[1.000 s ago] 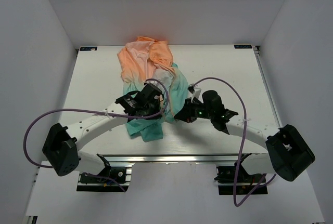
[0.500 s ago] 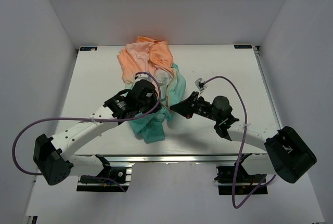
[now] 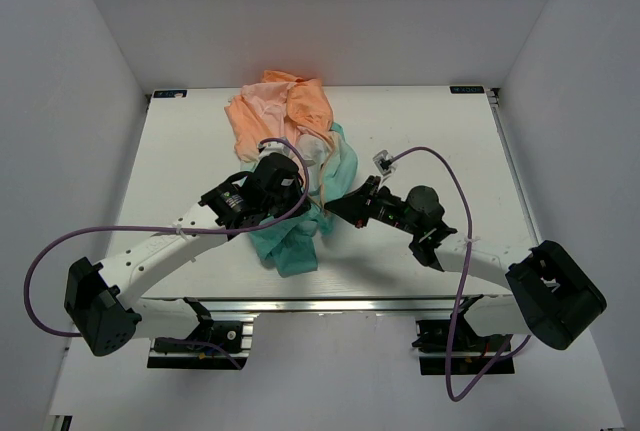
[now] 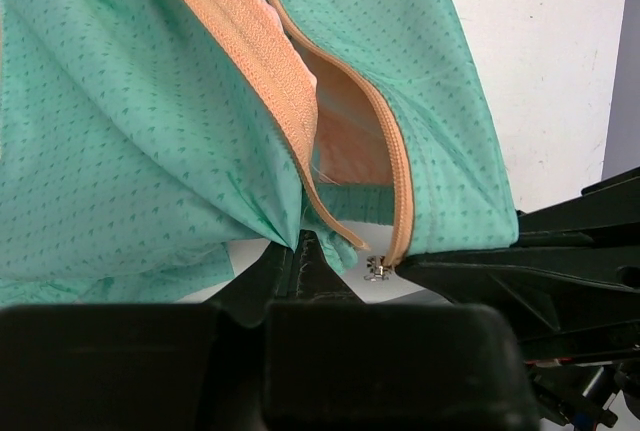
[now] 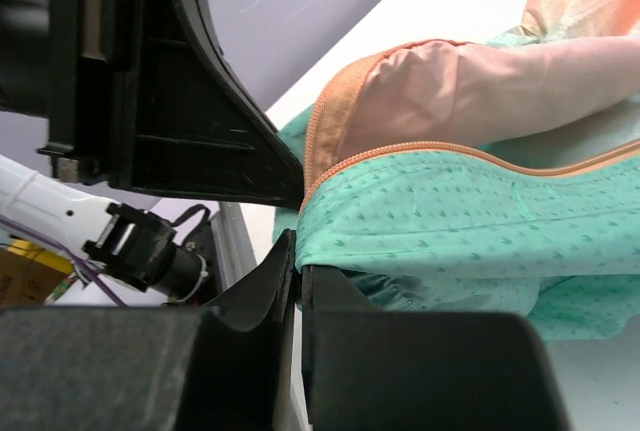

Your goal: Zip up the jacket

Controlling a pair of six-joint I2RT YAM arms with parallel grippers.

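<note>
Jacket (image 3: 285,116) lies crumpled on the white table (image 3: 180,171), left of centre. Long axis runs far-to-near w/ a slight tilt: orange-peach end points to the far edge, teal hem (image 3: 285,251) points toward the arm bases. The middle is bunched up, so sleeves can't be told apart. Left gripper (image 3: 305,213) and right gripper (image 3: 333,209) meet at the teal part, L from the left side, R from the right, tips close together. Left wrist view: zipper (image 4: 260,71) is undone. Its two orange tapes run roughly top-to-bottom of that view, spread apart higher up w/ peach lining showing between them, and converge at the hem end, where a small metal piece (image 4: 376,269) sits at the foot of the right-hand tape. L jaws are pressed together, pinching teal cloth just beside the left-hand tape's lower end. The R finger comes in from the right, touching the hem under the other tape. Right wrist view: R jaws are closed to a thin slit on the teal hem edge. An orange tape curves along the top of that flap, and the L finger is just beside it.
</note>
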